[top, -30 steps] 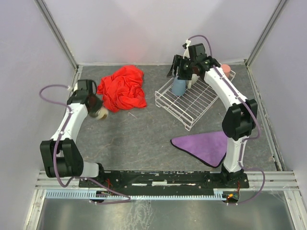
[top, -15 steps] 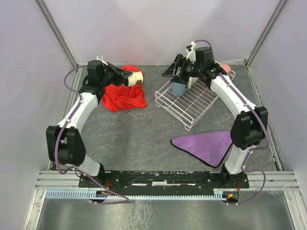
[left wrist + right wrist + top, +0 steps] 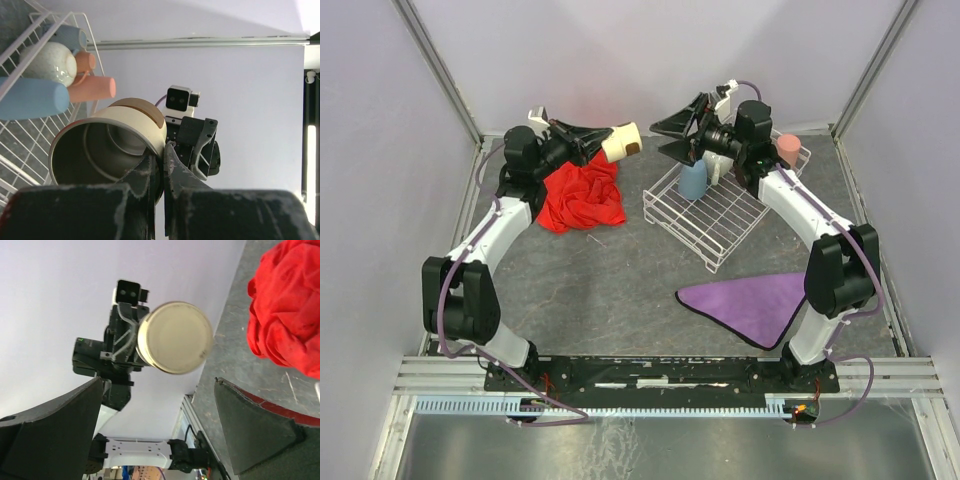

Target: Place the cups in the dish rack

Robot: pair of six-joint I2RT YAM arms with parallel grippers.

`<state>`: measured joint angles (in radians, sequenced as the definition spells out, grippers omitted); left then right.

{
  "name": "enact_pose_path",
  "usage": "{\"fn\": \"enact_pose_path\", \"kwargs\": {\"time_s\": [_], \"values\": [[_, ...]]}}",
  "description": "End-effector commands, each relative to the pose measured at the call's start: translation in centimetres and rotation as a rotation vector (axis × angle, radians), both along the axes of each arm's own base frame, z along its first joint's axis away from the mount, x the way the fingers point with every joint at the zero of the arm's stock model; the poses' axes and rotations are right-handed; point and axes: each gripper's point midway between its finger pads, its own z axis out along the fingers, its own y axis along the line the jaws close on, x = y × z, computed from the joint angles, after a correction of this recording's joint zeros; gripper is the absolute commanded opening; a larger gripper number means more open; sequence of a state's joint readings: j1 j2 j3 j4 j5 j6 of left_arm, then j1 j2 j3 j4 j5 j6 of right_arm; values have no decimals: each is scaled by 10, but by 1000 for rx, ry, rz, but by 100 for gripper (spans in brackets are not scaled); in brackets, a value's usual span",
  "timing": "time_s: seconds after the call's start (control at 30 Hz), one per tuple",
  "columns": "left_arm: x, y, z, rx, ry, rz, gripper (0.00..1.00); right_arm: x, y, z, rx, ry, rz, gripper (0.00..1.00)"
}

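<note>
Nearby, red cloth beside held cup

The left hand has raised the cream cup from worktop level, toward the right hand, which has lifted off the light-blue cup now below it.

A cream cup with a brown band, red cloth, purple cloth, white rack.
</note>
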<state>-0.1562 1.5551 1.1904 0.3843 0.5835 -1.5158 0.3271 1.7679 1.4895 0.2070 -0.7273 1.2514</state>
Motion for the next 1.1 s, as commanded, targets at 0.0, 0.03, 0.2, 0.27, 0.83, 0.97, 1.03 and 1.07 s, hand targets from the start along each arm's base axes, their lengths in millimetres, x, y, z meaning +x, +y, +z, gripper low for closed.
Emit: {"fn": "enact_pose_path", "kwargs": {"time_s": [0.0,0.03,0.2,0.27,0.83,0.97,1.03,1.07], "values": [[-15,-12,30,-77,-49,-64,3,-11,2,56,115,-124,23,100],[-16,-14,31,-79,-48,-67,3,-10,4,56,117,-121,24,100],[-19,-24,36,-72,-57,-96,3,-10,11,47,82,-119,20,100],[-21,-26,40,-73,-62,-102,3,-10,14,42,58,-111,17,100],[-30,-30,52,-101,-67,-119,3,-7,23,21,12,-91,18,99],[-31,-28,53,-121,-59,-116,3,-7,24,21,16,-93,17,100],[-32,-28,54,-125,-59,-117,3,-6,24,22,19,-94,14,100],[-32,-28,54,-128,-56,-116,3,-5,24,21,18,-94,12,100]]}}
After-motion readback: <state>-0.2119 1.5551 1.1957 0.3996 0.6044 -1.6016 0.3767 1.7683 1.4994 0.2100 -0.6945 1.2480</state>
